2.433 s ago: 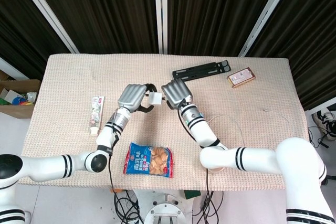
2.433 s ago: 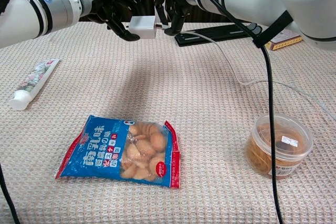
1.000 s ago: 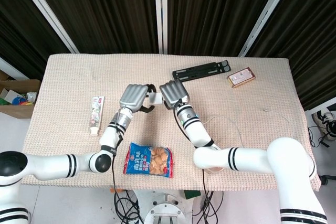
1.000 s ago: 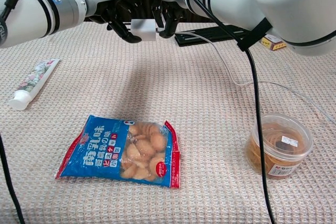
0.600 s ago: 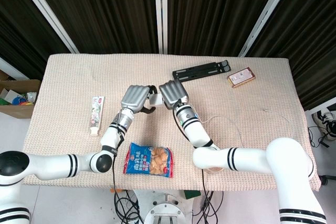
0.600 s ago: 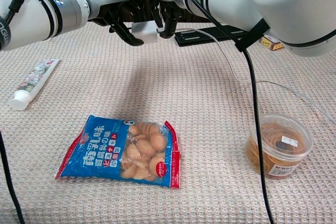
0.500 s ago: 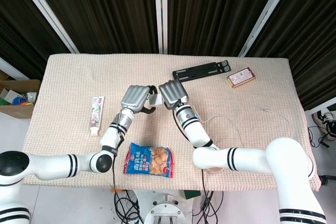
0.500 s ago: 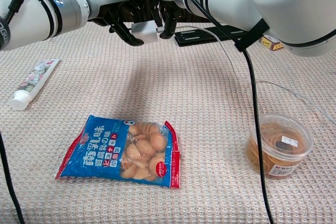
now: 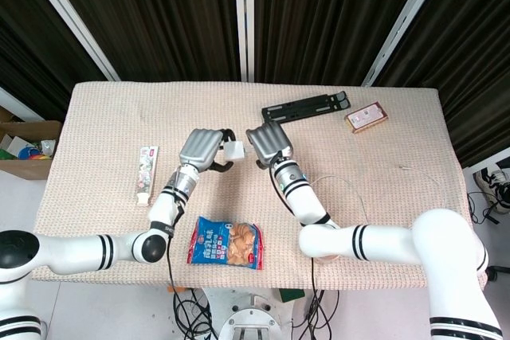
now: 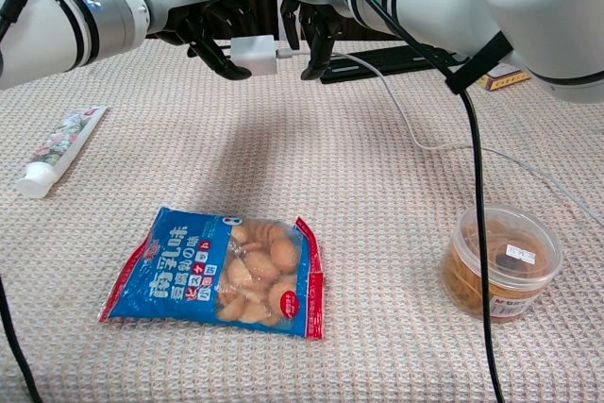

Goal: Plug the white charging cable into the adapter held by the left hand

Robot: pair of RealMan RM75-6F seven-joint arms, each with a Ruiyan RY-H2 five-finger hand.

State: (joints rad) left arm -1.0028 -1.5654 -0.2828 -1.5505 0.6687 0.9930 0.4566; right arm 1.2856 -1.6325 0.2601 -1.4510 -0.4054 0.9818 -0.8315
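My left hand holds the white adapter above the table, its open end facing right. A short white plug sticks out of that end toward my right hand, which hovers just to the right. Its fingertips are open around the white charging cable right behind the plug. From there the cable droops to the cloth and trails off to the right. How deep the plug sits in the adapter is hidden.
A blue biscuit bag lies near the front, and a toothpaste tube lies at the left. A clear tub stands at the right by the cable. A black stand and a pink box lie at the back.
The hands pressed adapter and plug together, then my right hand drew slightly right. A short stretch of plug now shows between the adapter and its fingers. My left hand shifted a little left.
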